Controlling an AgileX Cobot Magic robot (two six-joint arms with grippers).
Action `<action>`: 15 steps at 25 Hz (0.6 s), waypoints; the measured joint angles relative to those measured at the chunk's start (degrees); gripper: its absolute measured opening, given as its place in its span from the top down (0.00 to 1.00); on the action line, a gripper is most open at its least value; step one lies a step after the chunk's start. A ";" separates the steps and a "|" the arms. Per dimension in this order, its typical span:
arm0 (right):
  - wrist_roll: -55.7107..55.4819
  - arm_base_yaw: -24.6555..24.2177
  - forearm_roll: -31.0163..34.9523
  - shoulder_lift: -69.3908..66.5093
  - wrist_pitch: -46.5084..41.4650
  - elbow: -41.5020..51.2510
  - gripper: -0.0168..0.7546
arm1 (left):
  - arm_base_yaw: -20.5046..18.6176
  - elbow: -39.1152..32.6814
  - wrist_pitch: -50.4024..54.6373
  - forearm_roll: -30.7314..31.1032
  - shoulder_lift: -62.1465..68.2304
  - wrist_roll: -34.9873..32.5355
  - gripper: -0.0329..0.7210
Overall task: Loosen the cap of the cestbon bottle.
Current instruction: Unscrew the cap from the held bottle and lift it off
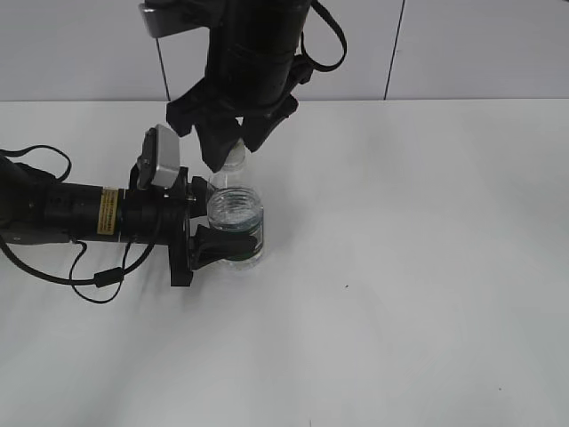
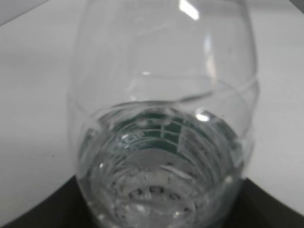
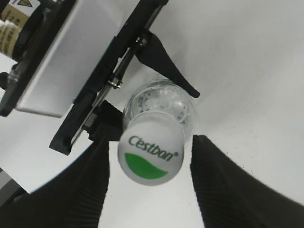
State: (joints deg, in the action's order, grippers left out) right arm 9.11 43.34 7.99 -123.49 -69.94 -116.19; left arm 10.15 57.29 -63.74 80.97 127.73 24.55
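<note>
Right wrist view shows the cap [image 3: 151, 152] between the right gripper [image 3: 148, 185] jaws, which stand apart, not touching it. The left gripper [image 1: 203, 229] jaws are clamped on the cestbon bottle [image 1: 236, 218] body, upright on the worktop [image 1: 400, 267]

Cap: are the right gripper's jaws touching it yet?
Apart. The right wrist view shows white table between the cap and the jaws on each side.

Exterior view slants down across the table [image 1: 427, 294]. Left wrist view sits tight against the bottle [image 2: 161, 118] sideways; right wrist view looks straight down onto its cap [image 3: 151, 151].
</note>
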 joint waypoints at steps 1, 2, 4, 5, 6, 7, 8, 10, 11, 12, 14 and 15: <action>0.06 0.00 0.00 0.00 0.00 0.00 0.44 | 0.00 0.00 0.00 0.00 0.00 0.00 0.41; 0.11 0.00 0.00 0.00 0.00 0.00 0.44 | 0.00 0.00 0.00 0.00 0.00 0.00 0.41; 0.17 0.00 0.00 0.00 0.00 0.00 0.45 | 0.00 0.00 0.00 0.00 0.00 0.00 0.41; 0.22 0.00 0.00 0.00 0.00 0.00 0.46 | 0.00 0.00 0.00 0.00 0.00 0.00 0.41; 0.24 0.00 -0.06 0.00 0.00 0.00 0.48 | 0.00 0.00 0.00 0.00 0.00 0.00 0.41; 0.24 0.00 -0.22 0.00 0.00 0.00 0.50 | 0.00 0.00 0.00 0.00 0.00 0.00 0.41; 0.24 0.00 -0.36 0.00 0.00 0.00 0.54 | 0.00 0.00 0.00 0.00 0.00 0.00 0.41; 0.24 0.00 -0.42 0.00 0.00 0.00 0.59 | 0.00 0.00 0.00 -0.05 0.00 0.00 0.41; 0.28 0.00 -0.42 0.00 0.00 0.00 0.59 | 0.00 0.00 0.00 -0.05 0.00 0.00 0.41; 0.34 0.00 -0.42 0.00 0.00 0.00 0.59 | 0.00 0.00 0.00 -0.05 0.00 0.05 0.41; 1.44 0.00 -0.42 0.00 0.00 -0.07 0.59 | 0.00 0.00 0.00 -0.05 0.00 0.05 0.41; 2.84 0.00 -0.42 0.00 0.00 -0.06 0.59 | 0.00 0.00 0.00 -0.05 0.00 0.05 0.41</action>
State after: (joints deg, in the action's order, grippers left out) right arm 11.95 43.34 7.57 -123.49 -69.94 -116.25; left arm 10.15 57.29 -63.74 80.92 127.73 24.60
